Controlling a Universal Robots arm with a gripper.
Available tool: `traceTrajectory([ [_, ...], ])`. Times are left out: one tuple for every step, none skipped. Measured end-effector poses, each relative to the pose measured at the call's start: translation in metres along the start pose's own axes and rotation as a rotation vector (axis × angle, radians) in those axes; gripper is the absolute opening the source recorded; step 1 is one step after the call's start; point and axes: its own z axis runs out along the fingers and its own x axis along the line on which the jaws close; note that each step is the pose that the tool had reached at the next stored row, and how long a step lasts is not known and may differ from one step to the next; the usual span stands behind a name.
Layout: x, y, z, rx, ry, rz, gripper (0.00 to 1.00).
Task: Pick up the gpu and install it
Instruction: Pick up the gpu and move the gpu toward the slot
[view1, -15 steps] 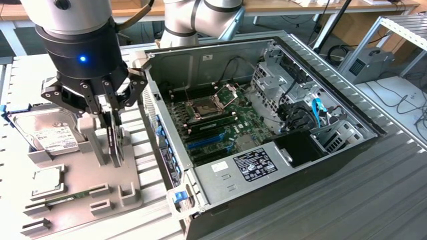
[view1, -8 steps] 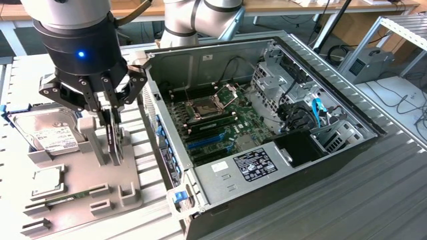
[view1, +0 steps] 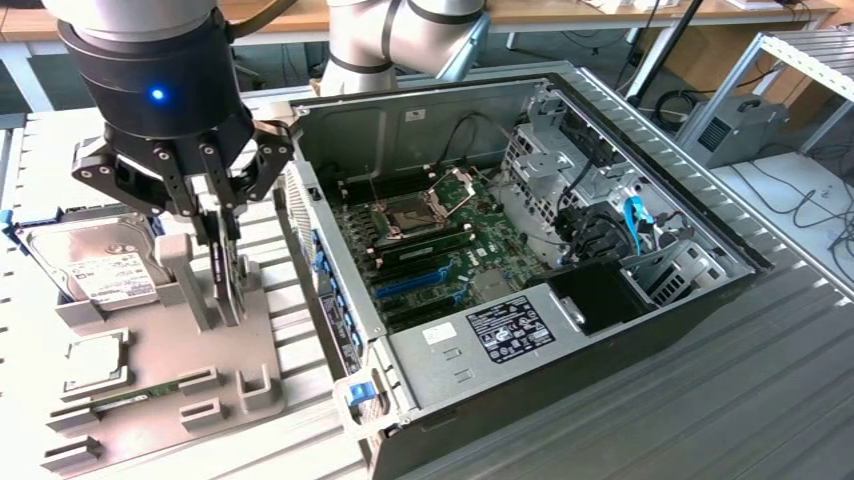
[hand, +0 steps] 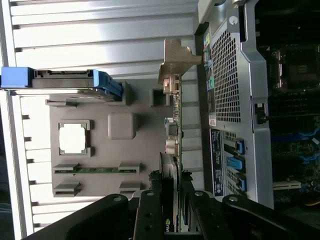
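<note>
The gripper (view1: 216, 219) stood over the grey holder tray (view1: 160, 350) with its jaws closed on the two flat faces of the gpu (hand: 175, 125). The card sat on edge between them, not lying flat. In the wrist view its long axis ran straight out from the jaws to the silver bracket (hand: 177, 60) at the far end, so the grip sat near the end opposite the bracket. Whether the card had left its slot in the tray could not be told. The open computer case (view1: 667, 170) lay just beside the tray, on the exterior view's right of the gripper. Its perforated rear panel (hand: 225, 75) ran parallel to the card. A small green-and-yellow mark showed on the card between the fingers, too small to read. The white label on the hard drive (view1: 100, 265) and the black label inside the case (view1: 510, 330) both carried print, but none of it was legible.
</note>
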Motion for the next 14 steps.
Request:
traceTrajectory([
  [0.000, 0.0000, -0.0007, -0.0001, 0.0001, 0.000, 0.26],
  [0.000, 0.0001, -0.0014, -0.0001, 0.0001, 0.000, 0.26],
  [0.000, 0.0001, -0.0020, -0.0001, 0.0001, 0.000, 0.26],
  [0.000, 0.0001, -0.0026, -0.0002, 0.0001, 0.000, 0.26],
  [0.000, 0.0001, -0.0033, -0.0003, 0.0001, 0.000, 0.26],
  [0.000, 0.0002, -0.0041, -0.0004, 0.0001, 0.000, 0.26],
  [0.000, 0.0002, -0.0050, -0.0005, 0.0001, 0.000, 0.26],
  [0.000, 0.0003, -0.0065, -0.0006, 0.0001, 0.000, 0.26],
  [0.000, 0.0003, -0.0075, -0.0006, 0.0001, 0.000, 0.26],
  [0.000, 0.0003, -0.0082, -0.0007, 0.0001, 0.000, 0.26],
  [0.000, 0.0003, -0.0091, -0.0009, 0.0001, 0.000, 0.26],
  [0.000, 0.0004, -0.0099, -0.0009, 0.0001, 0.000, 0.26],
  [0.000, 0.0004, -0.0107, -0.0009, 0.0002, 0.000, 0.26],
  [0.000, 0.0004, -0.0115, -0.0010, 0.0002, 0.000, 0.26],
])
